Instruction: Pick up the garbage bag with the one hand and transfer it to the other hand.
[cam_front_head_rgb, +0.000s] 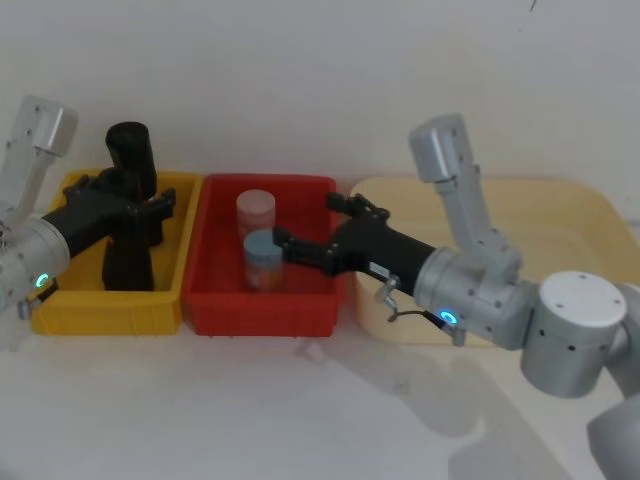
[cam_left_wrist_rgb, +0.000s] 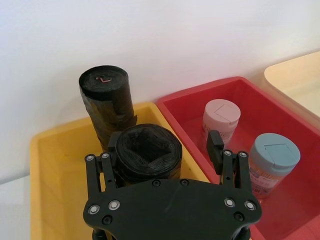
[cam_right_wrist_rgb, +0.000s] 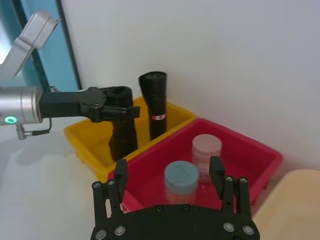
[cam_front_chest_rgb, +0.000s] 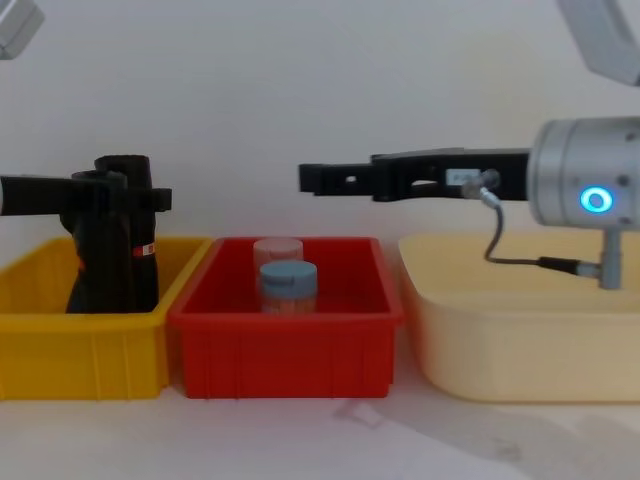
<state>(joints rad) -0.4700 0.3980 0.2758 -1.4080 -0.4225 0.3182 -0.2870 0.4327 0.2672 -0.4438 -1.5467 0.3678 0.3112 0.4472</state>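
Straddling the garbage bag (cam_left_wrist_rgb: 150, 160), the one hand (cam_left_wrist_rgb: 164, 144) stood open, roll between its fingers (cam_left_wrist_rgb: 216, 146), gap on one side. The other hand (cam_right_wrist_rgb: 168, 170) hung open and empty, jars (cam_front_head_rgb: 262, 258) below it.

Looks like a lab: bare white wall (cam_front_chest_rgb: 300, 80), coloured bins (cam_front_chest_rgb: 285, 350).

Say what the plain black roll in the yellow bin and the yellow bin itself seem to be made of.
The garbage bag, which the left claw straddles, looks like thin matte plastic film: crumpled folds at its rolled end. The yellow bin looks like rigid moulded plastic, smooth with a slight sheen; likely, not certain.
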